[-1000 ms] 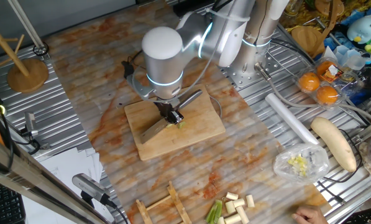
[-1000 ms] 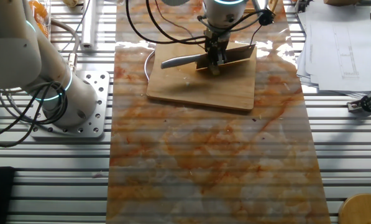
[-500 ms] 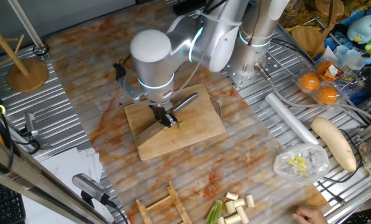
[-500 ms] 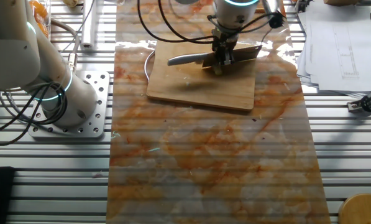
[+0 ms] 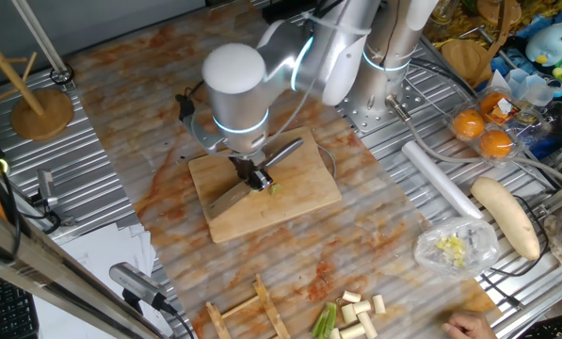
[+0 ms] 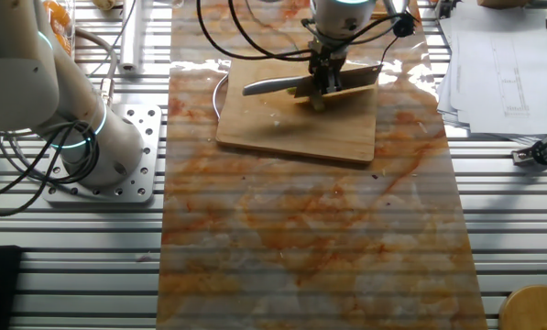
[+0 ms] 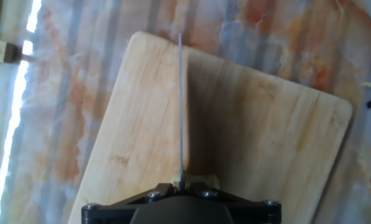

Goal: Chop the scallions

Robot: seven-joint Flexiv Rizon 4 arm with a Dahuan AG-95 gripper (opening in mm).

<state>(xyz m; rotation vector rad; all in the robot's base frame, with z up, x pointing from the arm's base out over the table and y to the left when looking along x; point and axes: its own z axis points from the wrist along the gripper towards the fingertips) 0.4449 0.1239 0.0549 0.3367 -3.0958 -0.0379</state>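
Wooden board [image 5: 271,193] sits right under the gripper [image 5: 255,177], which is clamped on a knife [image 6: 305,85], blade edge-down along the board. One small scallion [image 5: 273,189] piece lies just beside the fingers at the blade. More cut stalks [image 5: 356,313] lie well off the board, toward the table's near edge.

The arm [image 5: 299,56] bends down over the table, its tool [image 5: 254,179] clamped tight, pointing down.
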